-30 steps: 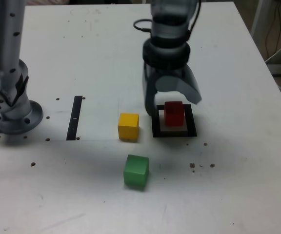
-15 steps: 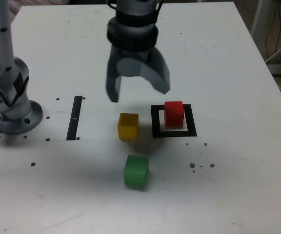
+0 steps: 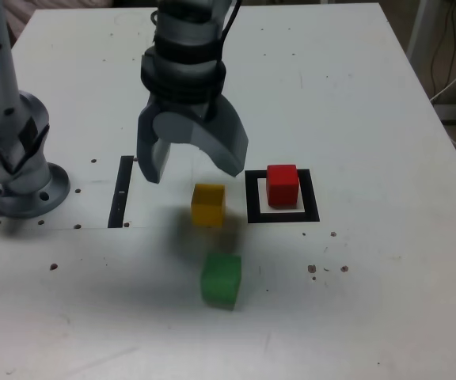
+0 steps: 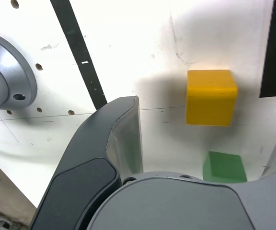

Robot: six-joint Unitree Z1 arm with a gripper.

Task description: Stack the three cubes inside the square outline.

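The red cube sits inside the square outline; the yellow cube lies just beside it, under the empty end effector, jaws spread wide. The green cube rests nearer the surface's front edge.

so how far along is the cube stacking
One of three looks done: the red cube sits inside the square outline. Nothing is in hand; the gripper is open and empty, hanging above the table near the yellow cube. Left to do: the yellow cube and the green cube both sit on the table outside the outline and need stacking on the red.
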